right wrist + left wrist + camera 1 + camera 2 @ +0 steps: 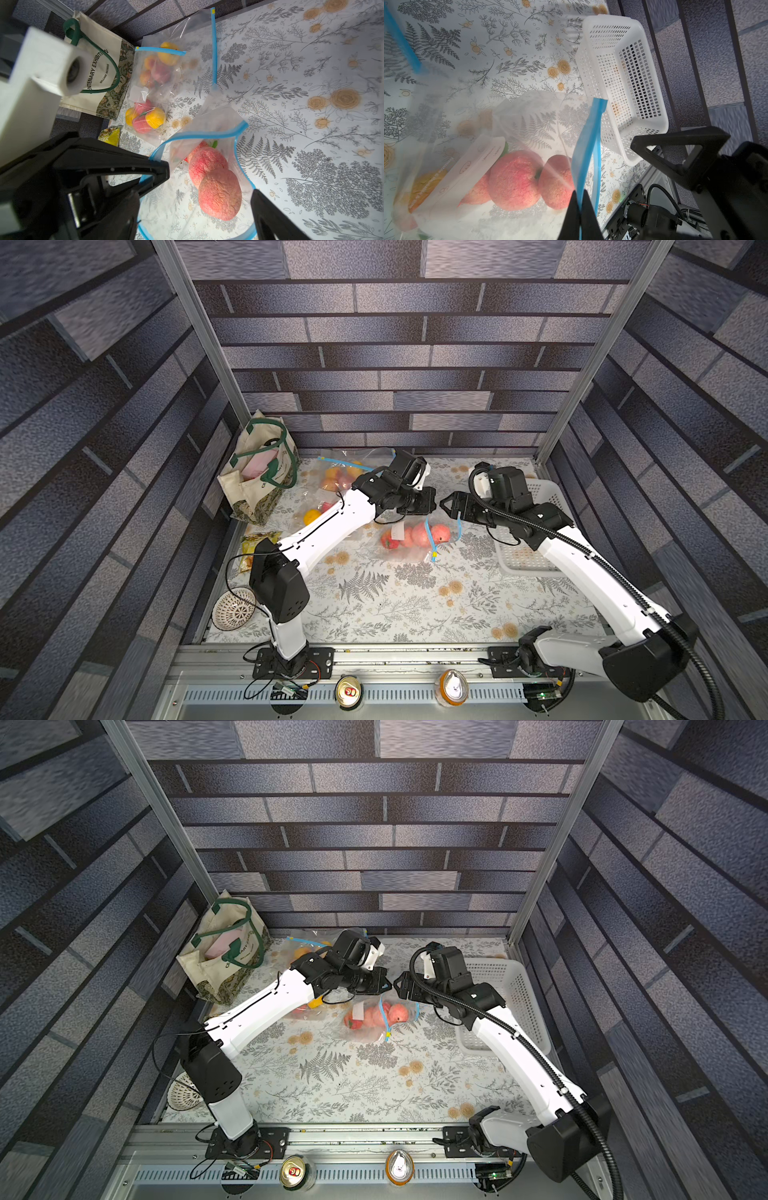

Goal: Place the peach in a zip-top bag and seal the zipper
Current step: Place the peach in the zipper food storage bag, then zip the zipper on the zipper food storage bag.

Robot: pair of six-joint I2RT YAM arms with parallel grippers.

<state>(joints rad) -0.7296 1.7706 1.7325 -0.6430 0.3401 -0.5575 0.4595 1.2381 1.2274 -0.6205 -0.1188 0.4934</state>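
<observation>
1. On the bench, about midway between the two arms, lies the bag, its mouth turned toward the right arm.
2. The peach nearest the opening sits just within the ring of the blue zipper, touching another peach deeper in. In both top views it shows between the two blue lips.
3. The left end effector is clenched on the zipper strip at the rim of the mouth, toward the far end as the top views show it.
4. The right end effector is released, jaws spread wide and gripping nothing. It hovers over the mouth with the peach below and between its jaws.
5. The zipper's long axis runs roughly from the left pinch, at the back, toward the robot's base. The right end effector is the free one and stands just beside that pinch. To my judgement it must come down on both lips there and travel along that axis to the near end.
6. The lips stand well apart, and a peach this close to the mouth may keep them from meeting unless nudged deeper.
7. Both wrist views show the pinch on the strip, which the top views hide under the end effector. Only the right wrist view shows the mouth gaping as a ring. Only the top views show the zipper's run across the bench.
</observation>
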